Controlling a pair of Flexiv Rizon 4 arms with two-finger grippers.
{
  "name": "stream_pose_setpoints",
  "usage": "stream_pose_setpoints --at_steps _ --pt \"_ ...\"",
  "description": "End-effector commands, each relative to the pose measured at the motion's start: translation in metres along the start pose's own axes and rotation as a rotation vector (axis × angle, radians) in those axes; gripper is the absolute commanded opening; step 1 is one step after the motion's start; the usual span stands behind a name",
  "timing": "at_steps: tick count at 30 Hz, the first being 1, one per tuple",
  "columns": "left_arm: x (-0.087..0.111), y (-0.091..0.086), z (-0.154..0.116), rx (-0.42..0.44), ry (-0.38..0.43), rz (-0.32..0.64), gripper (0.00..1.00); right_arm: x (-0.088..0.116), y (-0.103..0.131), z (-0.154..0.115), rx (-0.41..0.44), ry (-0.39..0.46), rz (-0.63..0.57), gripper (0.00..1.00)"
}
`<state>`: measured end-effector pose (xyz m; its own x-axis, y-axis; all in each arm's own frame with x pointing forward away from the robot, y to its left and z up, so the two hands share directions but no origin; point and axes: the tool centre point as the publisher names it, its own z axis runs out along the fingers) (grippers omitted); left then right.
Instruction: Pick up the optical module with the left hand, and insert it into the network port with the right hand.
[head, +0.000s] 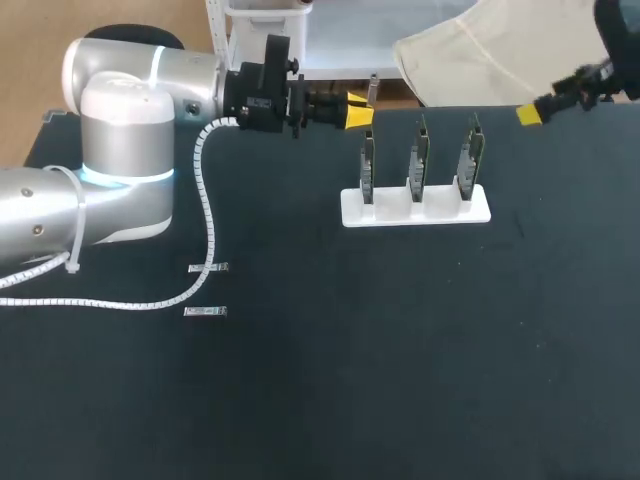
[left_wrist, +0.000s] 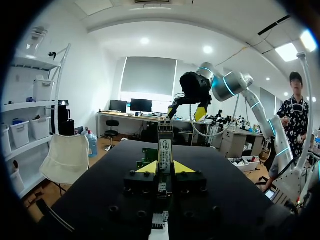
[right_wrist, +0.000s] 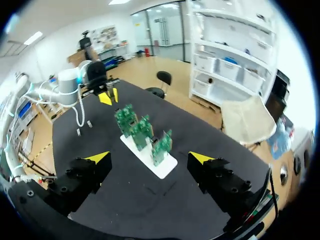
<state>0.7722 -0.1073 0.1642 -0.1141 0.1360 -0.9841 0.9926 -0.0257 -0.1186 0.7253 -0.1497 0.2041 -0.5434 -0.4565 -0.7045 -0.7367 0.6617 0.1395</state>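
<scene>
Left tool (head: 357, 110): pressed onto a slim silver-grey optical module (head: 372, 92), pinching it from both sides between the yellow tips. Juts out past those tips, crosswise to the fingers. Hangs over the far edge of the black matte desk (head: 400, 400), a little left of its middle. Near the leftmost of three upright green circuit boards (head: 418, 160), on its far side and apart from it.

Right tool (head: 528, 114): spread wide, tips well apart. Hangs over the far right corner of the desk, well apart from the boards and from the left tool.

Flat white rectangular base (head: 352, 212): carries the three boards in a row, each standing apart from its neighbour. Lies in the far half of the desk, slightly right of the middle, long side parallel to the far edge. Well apart from the near edge and the right edge, with a wide band of black surface on both sides.

Two small flat silver modules (head: 208, 268): lie one behind the other in the left half of the desk, midway between the far and near edges. Just beside them, a white spiral-wrapped cable (head: 205, 195), hanging from the left arm and trailing across the desk toward the left edge.
</scene>
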Motion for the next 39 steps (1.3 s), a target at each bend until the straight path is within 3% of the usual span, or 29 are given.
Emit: stream_pose_setpoints --at_steps 1,24,31,39 --pt "0.000 0.002 0.000 0.003 0.000 0.000 0.00 -0.014 -0.002 0.018 -0.264 -0.004 -0.028 1.00" --pt "0.000 0.002 0.000 0.003 0.000 0.000 0.00 -0.018 0.000 0.022 -0.237 -0.010 -0.031 1.00" --pt "0.000 0.002 0.000 0.003 0.000 0.000 0.00 -0.039 0.026 0.037 -0.309 0.004 -0.224 1.00" --pt "0.000 0.002 0.000 0.003 0.000 0.000 0.00 -0.046 0.042 0.047 -0.392 0.015 -0.376 1.00"
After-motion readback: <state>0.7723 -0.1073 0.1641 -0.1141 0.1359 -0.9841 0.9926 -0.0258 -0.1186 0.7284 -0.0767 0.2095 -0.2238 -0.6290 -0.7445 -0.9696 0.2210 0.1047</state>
